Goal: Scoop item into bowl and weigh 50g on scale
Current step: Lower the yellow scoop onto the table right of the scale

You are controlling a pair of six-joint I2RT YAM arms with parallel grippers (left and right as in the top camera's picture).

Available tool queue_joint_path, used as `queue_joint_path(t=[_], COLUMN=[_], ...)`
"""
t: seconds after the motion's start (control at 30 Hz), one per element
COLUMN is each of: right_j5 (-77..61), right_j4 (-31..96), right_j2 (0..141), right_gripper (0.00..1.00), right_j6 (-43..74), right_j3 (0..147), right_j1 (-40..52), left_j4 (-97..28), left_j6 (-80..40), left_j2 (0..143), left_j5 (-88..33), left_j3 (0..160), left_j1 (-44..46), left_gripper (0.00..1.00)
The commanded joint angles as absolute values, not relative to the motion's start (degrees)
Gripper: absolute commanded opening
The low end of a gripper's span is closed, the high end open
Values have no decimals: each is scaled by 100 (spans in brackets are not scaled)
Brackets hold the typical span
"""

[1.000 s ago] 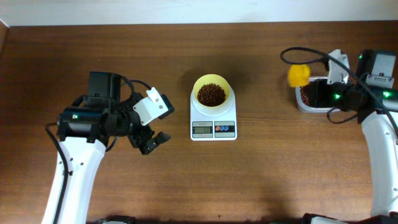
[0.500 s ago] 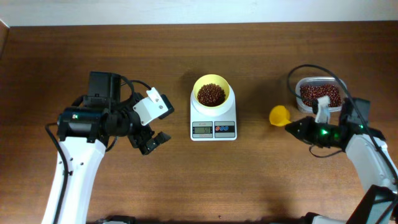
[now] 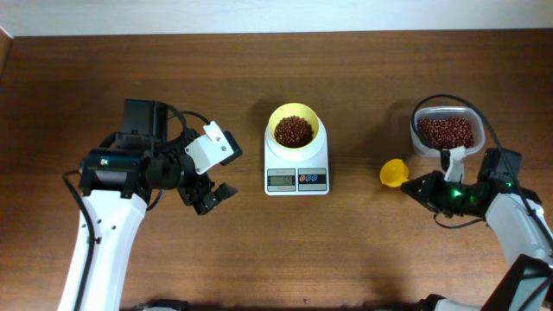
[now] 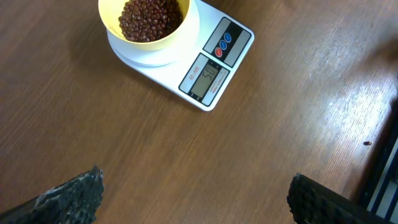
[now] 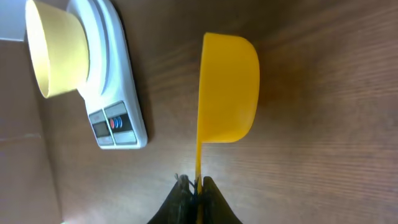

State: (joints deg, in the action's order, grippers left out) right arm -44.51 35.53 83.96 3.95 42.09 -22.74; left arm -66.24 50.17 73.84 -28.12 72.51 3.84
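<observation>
The pale-yellow bowl (image 3: 294,130) (image 4: 152,28) (image 5: 57,51) stands on the white scale (image 3: 296,179) (image 4: 214,65) (image 5: 118,106) and holds a heap of red-brown beans (image 3: 294,131) (image 4: 149,15). My right gripper (image 3: 421,185) (image 5: 195,184) is shut on the thin handle of a yellow scoop (image 3: 394,172) (image 5: 227,87), right of the scale and low over the table. The scoop's cup looks empty. My left gripper (image 3: 212,197) (image 4: 196,199) stands open left of the scale, with nothing between its fingers (image 4: 74,194).
A clear plastic container (image 3: 446,114) with more beans (image 3: 446,132) sits at the back right, just behind the right arm. Bare brown tabletop lies around the scale. The table's far edge runs along the top of the overhead view.
My right arm has swung from over the clear container toward the front, bringing the yellow scoop down beside the scale. The left arm has not moved.
</observation>
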Motion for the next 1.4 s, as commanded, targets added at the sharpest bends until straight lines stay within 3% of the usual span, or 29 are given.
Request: queue_joint_path(t=[0.0,0.2,0.27,0.33,0.5,0.67,0.8,0.83,0.87,0.9,1.13,1.37], right_j5=[-4270,-4108,-4034,-3642,-3485,-3485,-3483,-3481,-3428,-3310,-1317,-1199], right_j4=[4005,4718,4772,5118,5321,5330,5321,5321,5317,5317,5234,4493], right_j2=[8396,8396,8396,8396,8396,8396,8396,8396,8396,8396,8394,8322], right_gripper=[8,4,7,18,21,52,66,75,93,99,99,99], right_j6=[351,351,351,349,351,349,349,349,351,349,1525,1481], right_j3=[4176,4176,4176,4176,4176,4176,4176,4176,4176,4176,4180,4539], right_j1=[-2290,-2290,-2290,-2290,-2290,-2290,-2290,-2290,-2290,-2290,-2290,-2290], left_j4=[-6613,-6613,-6613,-6613,-6613,-6613,-6613,-6613,-6613,-6613,-6613,-6613], left_j6=[5129,5127,5127,5129,5129,5127,5129,5127,5127,5127,5127,5127], left_j2=[7404,7404,7404,7404,7404,7404,7404,7404,7404,7404,7404,7404], left_j5=[-2910,-2910,-2910,-2910,-2910,-2910,-2910,-2910,-2910,-2910,-2910,-2910], left_j3=[7301,7301,7301,7301,7301,7301,7301,7301,7301,7301,7301,7301], left_j1=[373,373,373,373,373,373,373,373,373,373,373,373], left_gripper=[99,99,99,99,99,99,99,99,99,99,99,99])
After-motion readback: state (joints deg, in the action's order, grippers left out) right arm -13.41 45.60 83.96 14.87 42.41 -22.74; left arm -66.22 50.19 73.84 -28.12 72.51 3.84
